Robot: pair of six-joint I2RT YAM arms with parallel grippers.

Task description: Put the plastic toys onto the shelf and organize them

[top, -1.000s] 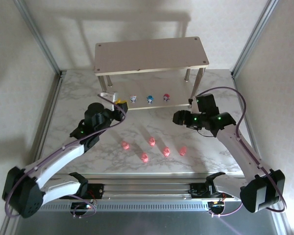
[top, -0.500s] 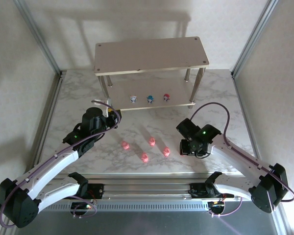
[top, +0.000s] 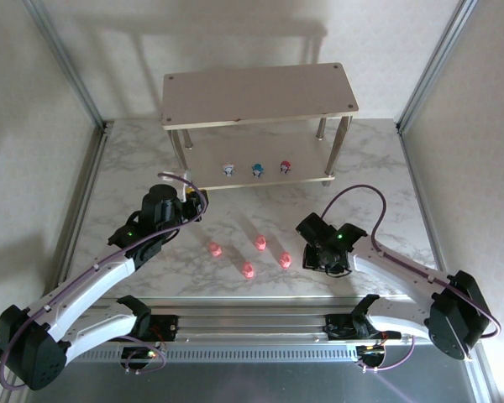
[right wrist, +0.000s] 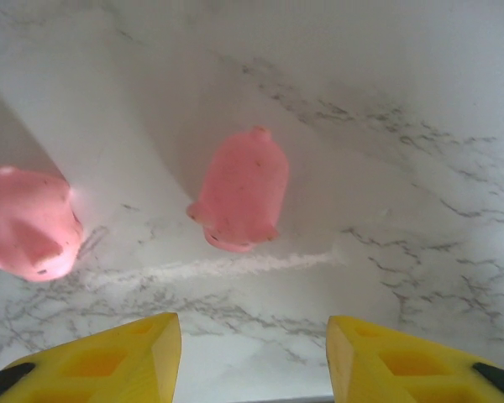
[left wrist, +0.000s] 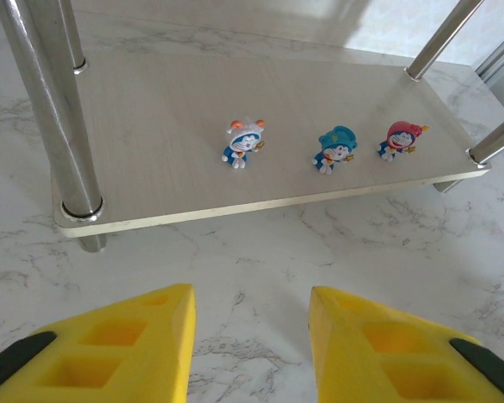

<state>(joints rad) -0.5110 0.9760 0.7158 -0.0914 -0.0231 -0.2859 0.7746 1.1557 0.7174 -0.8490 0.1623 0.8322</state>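
Three small plastic figurines stand in a row on the lower board of the pale beige two-tier shelf [top: 260,96]. A whitish-blue plastic figurine [left wrist: 244,144] is on the left, a blue plastic figurine [left wrist: 336,149] is in the middle and a red plastic figurine [left wrist: 399,141] is on the right. All three are upright, apart from one another and towards the board's front edge. The shelf rests on thin silver metal legs [left wrist: 55,109] at the far side of the white marble-patterned surface [top: 134,159].

The plain pink plastic figurines are on the surface in front of the shelf, well apart from it. From above I see four in a loose cluster: the leftmost pink figurine [top: 215,249], the far pink figurine [top: 259,243], the near pink figurine [top: 248,269] and the rightward pink figurine [top: 285,259].

A fifth pink figurine [right wrist: 239,201] rests on the marble just ahead of my right end effector [right wrist: 252,357], in line with the gap between its yellow fingers [right wrist: 92,361] and not touching them. A pink neighbour [right wrist: 25,222] sits beside it at the left edge of my right wrist view; I cannot tell which of the four it is. My right end effector is low over the surface, its jaws moderately wide with nothing between them.

My left end effector [left wrist: 250,340] hovers above the surface short of the shelf's left front corner, facing the lower board and its three figurines. Its jaws are parted to a middling width and hold nothing.
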